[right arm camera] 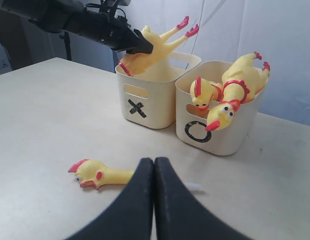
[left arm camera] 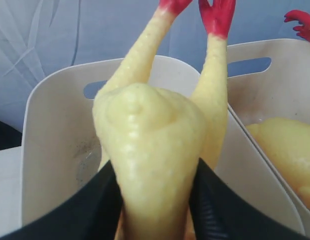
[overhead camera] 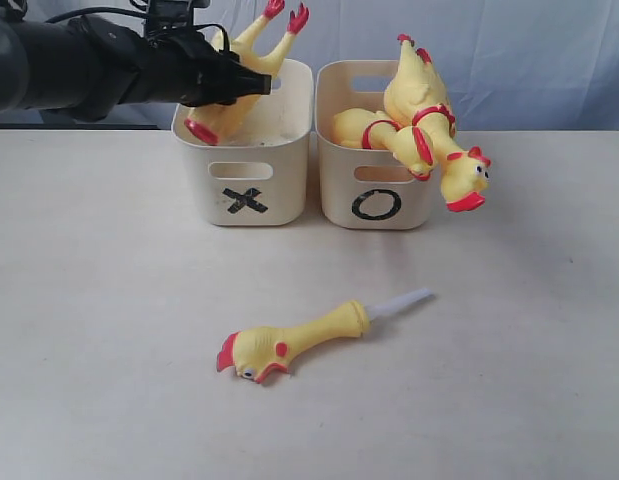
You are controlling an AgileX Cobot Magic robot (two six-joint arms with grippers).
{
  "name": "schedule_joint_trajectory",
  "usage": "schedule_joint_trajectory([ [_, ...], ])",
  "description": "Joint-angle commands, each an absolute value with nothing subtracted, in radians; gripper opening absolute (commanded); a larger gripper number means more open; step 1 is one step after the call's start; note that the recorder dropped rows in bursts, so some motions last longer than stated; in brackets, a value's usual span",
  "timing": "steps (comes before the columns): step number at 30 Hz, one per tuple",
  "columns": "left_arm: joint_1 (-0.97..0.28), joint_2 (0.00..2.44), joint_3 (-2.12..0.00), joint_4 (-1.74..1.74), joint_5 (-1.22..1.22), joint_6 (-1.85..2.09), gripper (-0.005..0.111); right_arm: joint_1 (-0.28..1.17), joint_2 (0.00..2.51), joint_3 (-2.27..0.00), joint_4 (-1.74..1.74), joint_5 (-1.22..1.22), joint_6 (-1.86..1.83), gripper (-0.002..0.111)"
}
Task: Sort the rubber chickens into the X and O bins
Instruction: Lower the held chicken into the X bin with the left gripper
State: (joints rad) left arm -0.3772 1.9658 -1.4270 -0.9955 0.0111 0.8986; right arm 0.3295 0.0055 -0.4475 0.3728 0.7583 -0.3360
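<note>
The left fingers (left arm camera: 89,215) are clamped on either side of the yellow rubber headless chicken body (left arm camera: 149,140), gripping it around its thick middle. That body hangs over the cream-white plastic tub marked with a black X (overhead camera: 289,170). Its long axis is tilted. The red-collared neck end is lowest, down by the tub's front left corner at about rim level. The two red feet point up and back past the far rim. What matters for the release is that most of the body sits above the tub's opening and not outside its walls, so letting go should drop it inside, though the raised legs may come to rest on the back rim. The matching tub marked with a black O (overhead camera: 339,190) stands just beside it and holds the two long whole yellow chickens (overhead camera: 419,100), whose heads spill over the front rim. On the table (overhead camera: 109,300) in front of both tubs lies the yellow head-and-neck piece (overhead camera: 299,340). Its red comb and beak point toward the near left, and its white tube (overhead camera: 399,302) points to the right and slightly back. The right fingers (right arm camera: 134,200) are pressed shut and empty above the table. They are well away from this piece and from the tubs, but the empty right arm looks better placed to reach it.
</note>
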Motion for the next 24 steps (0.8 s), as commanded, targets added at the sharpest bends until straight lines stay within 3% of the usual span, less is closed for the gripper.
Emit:
schedule_joint_trajectory([
  [1,-0.381,1.987,-1.437,-1.005,0.000,0.894,0.000,0.332,0.000,-0.443,0.368,0.748,-0.338,-0.001],
  [17,-0.359,2.033,-1.437,-1.001,-0.008,0.894,0.001,0.332,0.000,-0.443,0.368,0.748,-0.338,-0.001],
  [24,-0.359,2.069,-1.448,-1.001,0.000,0.896,0.025,0.340,0.000,-0.443,0.368,0.748,-0.336,-0.001],
])
